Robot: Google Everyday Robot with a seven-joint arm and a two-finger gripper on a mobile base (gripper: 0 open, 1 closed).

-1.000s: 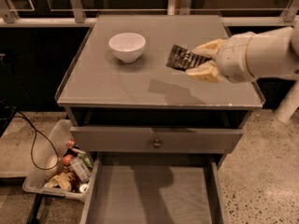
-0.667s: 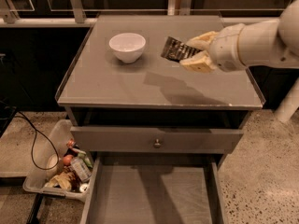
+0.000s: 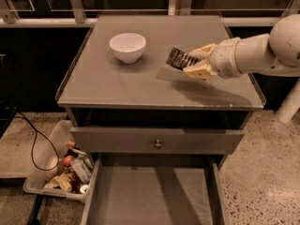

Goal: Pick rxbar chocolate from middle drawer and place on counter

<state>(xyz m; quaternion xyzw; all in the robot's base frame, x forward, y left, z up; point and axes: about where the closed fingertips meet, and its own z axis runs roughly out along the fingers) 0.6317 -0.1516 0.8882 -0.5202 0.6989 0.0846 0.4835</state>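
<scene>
My gripper (image 3: 196, 61) comes in from the right over the counter (image 3: 140, 86) and is shut on the rxbar chocolate (image 3: 180, 59), a flat black wrapper bar held tilted just above the counter's right middle. One tan finger (image 3: 204, 51) lies behind the bar and the other (image 3: 198, 71) in front of it. The bar's left end sticks out free. The middle drawer (image 3: 150, 198) stands pulled open at the bottom of the cabinet, its grey floor bare.
A white bowl (image 3: 127, 47) stands on the counter's back left. A drawer front with a round knob (image 3: 157, 145) sits above the open drawer. A clear bin (image 3: 56, 170) of packets and bottles and a black cable (image 3: 33, 146) lie on the floor at left.
The gripper with the bar has moved left and toward the back of the counter, then lowered slightly. The bowl and drawers have not moved.
</scene>
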